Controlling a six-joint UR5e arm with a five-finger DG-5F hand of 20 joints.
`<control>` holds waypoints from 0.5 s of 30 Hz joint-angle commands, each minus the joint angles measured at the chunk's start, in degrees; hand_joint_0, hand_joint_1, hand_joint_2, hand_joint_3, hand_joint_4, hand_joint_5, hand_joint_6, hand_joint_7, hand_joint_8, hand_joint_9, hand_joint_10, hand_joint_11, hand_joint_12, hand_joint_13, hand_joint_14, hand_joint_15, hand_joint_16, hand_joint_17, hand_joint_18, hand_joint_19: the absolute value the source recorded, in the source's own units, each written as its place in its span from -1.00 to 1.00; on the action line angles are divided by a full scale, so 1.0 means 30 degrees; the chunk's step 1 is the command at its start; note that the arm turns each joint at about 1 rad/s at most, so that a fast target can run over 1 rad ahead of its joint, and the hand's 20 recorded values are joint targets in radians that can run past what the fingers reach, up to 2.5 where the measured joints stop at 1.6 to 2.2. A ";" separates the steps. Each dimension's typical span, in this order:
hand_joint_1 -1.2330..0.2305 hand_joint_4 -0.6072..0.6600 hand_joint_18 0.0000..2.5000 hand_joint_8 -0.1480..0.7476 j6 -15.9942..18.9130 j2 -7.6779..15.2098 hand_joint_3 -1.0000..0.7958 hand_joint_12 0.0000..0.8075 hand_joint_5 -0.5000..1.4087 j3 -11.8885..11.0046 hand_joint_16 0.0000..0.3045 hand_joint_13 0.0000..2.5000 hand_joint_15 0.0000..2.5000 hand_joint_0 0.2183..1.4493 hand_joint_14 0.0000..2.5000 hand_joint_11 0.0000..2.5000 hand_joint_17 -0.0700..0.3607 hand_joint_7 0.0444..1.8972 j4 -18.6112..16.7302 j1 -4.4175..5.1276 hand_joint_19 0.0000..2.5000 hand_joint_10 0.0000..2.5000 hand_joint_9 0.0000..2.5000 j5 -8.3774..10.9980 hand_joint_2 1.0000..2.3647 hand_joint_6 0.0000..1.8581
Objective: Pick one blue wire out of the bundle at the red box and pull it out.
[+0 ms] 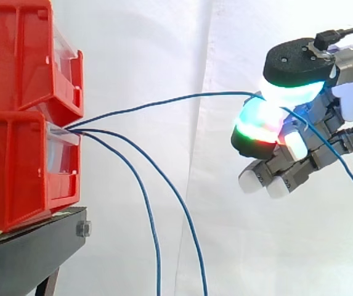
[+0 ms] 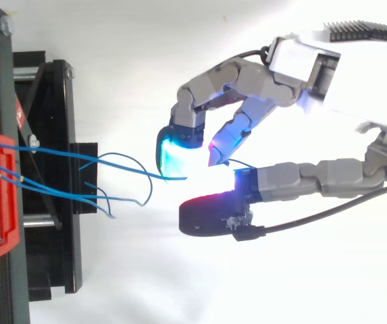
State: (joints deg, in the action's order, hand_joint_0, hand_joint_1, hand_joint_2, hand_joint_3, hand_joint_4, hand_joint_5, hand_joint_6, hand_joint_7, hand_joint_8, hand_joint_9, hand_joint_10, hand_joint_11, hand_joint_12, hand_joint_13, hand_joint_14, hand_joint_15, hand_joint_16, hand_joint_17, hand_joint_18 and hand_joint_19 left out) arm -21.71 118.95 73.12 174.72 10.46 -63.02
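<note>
Blue wire (image 1: 164,102) pinched in the hand (image 2: 315,67).
The wire is clamped between the glowing pads of the curled fingers (image 1: 259,123), well apart from the lower red bin (image 1: 10,172) at the left. From the pinch it is carried leftward in a shallow arc to that bin's clear front, where it is joined by two other blue wires (image 1: 156,240); these are seen drooping downward before the white curtain (image 1: 164,49). Beyond the fingers, the free length of the held wire is draped down to the right. The lower bin is topped by an upper red bin (image 1: 16,55) and is borne on a black stand (image 1: 28,253).
</note>
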 commanded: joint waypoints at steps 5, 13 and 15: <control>-0.51 0.12 -0.70 -0.07 0.0000 0.0017 0.02 -0.06 -0.53 0.0000 -0.63 -0.58 -0.76 -0.34 -0.99 -0.67 -0.09 0.05 0.0002 0.0000 -0.69 -0.98 -0.27 0.0000 -0.97 -0.05; -0.50 0.12 -0.70 -0.06 0.0000 0.0017 0.02 -0.06 -0.53 0.0000 -0.63 -0.58 -0.76 -0.34 -0.99 -0.66 -0.09 0.05 0.0002 0.0000 -0.69 -0.99 -0.26 0.0000 -0.97 -0.05; -0.50 0.12 -0.70 -0.06 0.0000 -0.0012 0.01 -0.06 -0.53 0.0000 -0.64 -0.58 -0.76 -0.34 -0.99 -0.66 -0.10 0.05 0.0002 0.0000 -0.69 -0.99 -0.26 0.0000 -0.97 -0.05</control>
State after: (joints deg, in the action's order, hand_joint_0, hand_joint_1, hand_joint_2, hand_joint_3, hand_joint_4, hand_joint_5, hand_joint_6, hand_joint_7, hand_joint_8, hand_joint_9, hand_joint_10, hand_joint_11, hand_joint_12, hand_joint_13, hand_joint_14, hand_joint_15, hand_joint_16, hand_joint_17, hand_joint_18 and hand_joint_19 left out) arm -21.70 118.97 73.12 174.73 10.46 -63.02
